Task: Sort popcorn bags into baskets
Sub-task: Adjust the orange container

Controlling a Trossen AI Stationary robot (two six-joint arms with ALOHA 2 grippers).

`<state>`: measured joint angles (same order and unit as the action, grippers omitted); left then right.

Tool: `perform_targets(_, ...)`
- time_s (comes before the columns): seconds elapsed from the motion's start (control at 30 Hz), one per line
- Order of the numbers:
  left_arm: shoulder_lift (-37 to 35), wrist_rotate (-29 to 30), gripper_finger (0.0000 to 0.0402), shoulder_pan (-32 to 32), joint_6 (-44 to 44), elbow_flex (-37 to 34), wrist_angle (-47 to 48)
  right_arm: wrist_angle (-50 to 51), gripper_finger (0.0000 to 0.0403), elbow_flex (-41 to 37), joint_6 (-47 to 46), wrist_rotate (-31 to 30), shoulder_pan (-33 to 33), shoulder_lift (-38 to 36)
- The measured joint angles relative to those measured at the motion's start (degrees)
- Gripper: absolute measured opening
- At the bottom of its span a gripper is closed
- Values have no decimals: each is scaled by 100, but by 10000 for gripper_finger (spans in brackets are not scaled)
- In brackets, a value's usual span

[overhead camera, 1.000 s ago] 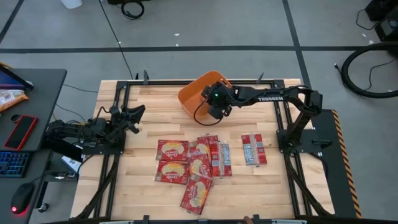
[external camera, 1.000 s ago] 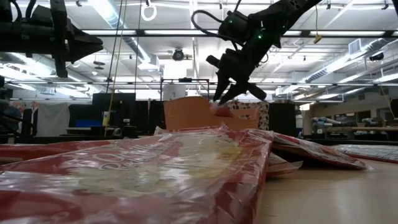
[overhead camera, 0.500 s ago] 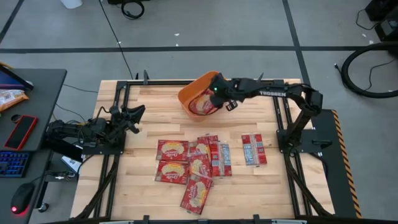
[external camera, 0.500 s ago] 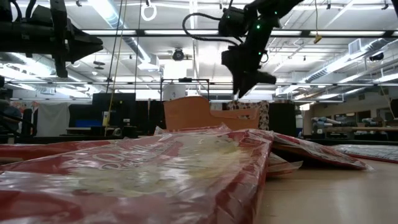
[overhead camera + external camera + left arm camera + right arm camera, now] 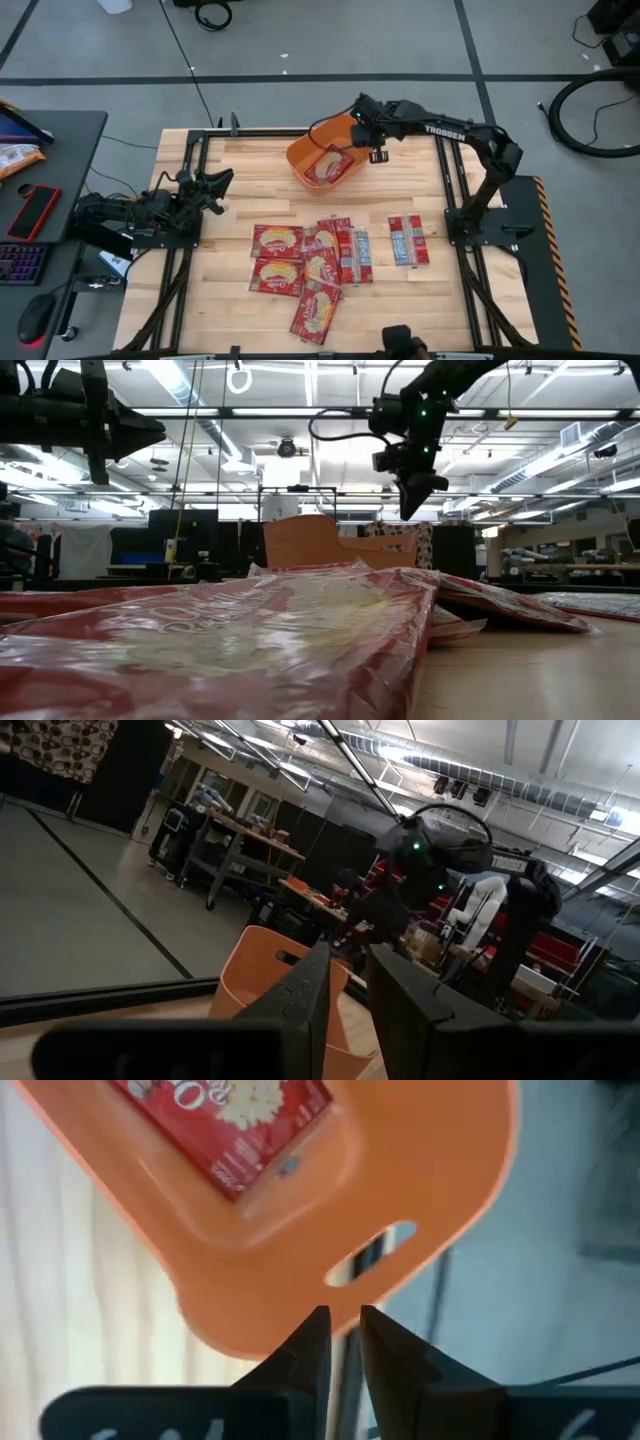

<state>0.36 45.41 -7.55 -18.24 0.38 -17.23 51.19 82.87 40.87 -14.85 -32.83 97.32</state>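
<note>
One popcorn bag [image 5: 328, 165] lies face up inside the orange tub [image 5: 300, 152] at the far side of the table [image 5: 240, 170], print showing. Right pincer [image 5: 377, 150] hangs above the tub's far rim by the handle slot, fingers [image 5: 310, 1342] drawn narrow with only a slim gap, gripping nothing. Seven or so more red bags [image 5: 312, 265] sit clustered mid-table, some overlapping, plus one striped-back bag [image 5: 408, 240] lying apart toward the right. Left pincer [image 5: 215, 185] waits high at the table's left edge, fingers narrow and empty.
</note>
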Motion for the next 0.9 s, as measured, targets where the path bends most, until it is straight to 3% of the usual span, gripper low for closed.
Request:
perform_targets(0.27, 0, -2, 73, 0, 0, 0, 2, -419, 70, -204, -1070, 682, -285, 7)
perform_targets(0.37, 0, -2, 73, 0, 0, -2, 2, -344, 81, -204, -1350, 645, -413, 7)
perform_targets(0.6, 0, -2, 73, -2, 0, 0, 2, 174, 86, -212, -1394, 996, -497, 7)
perform_targets(0.9, 0, -2, 73, 0, -13, 0, 2, 221, 84, -614, -1436, 884, -244, 0)
